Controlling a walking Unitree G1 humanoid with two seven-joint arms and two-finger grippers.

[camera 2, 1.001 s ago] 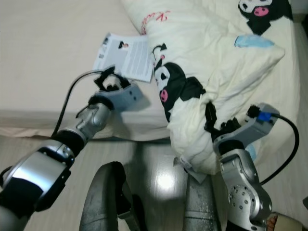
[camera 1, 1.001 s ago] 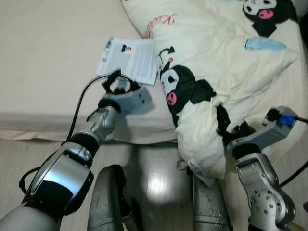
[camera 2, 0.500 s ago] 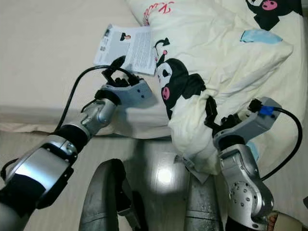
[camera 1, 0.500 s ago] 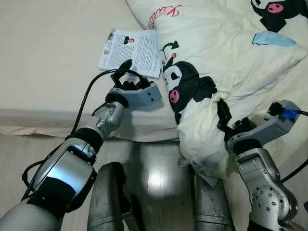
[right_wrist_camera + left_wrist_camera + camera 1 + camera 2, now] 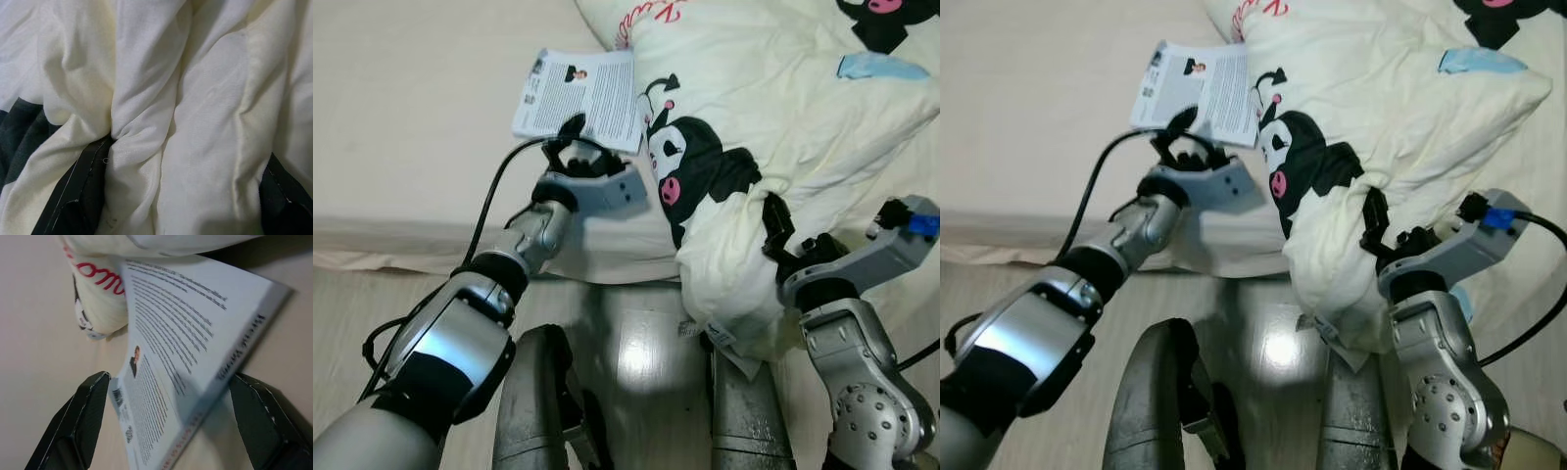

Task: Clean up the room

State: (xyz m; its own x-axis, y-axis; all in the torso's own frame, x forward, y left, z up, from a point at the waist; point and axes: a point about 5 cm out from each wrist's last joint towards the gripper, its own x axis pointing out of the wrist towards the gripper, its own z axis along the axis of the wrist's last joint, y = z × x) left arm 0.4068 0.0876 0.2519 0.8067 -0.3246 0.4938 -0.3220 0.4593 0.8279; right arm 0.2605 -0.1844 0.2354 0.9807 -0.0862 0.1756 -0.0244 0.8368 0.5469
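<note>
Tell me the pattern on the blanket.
Cream blanket with black cartoon characters with pink noses and red lettering; best in the left eye view.

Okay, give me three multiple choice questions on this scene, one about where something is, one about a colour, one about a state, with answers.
1. Where does the booklet lie?
A. On the bed, beside the comforter
B. On the floor
C. On the robot's leg

2. What colour is the comforter's ground?
A. Dark blue
B. Pale cream yellow
C. Red

3. What is the right gripper doing?
A. Hanging idle with nothing in it
B. Holding the booklet
C. Pinching a fold of the comforter

Answers:
1. A, since the head views show the booklet flat on the beige bed with its edge against the comforter, and the left gripper open either side of it.
2. B, since the fabric is pale cream with black and pink cartoon faces.
3. C, since the right wrist view shows cream fabric bunched between the jaws.
</note>
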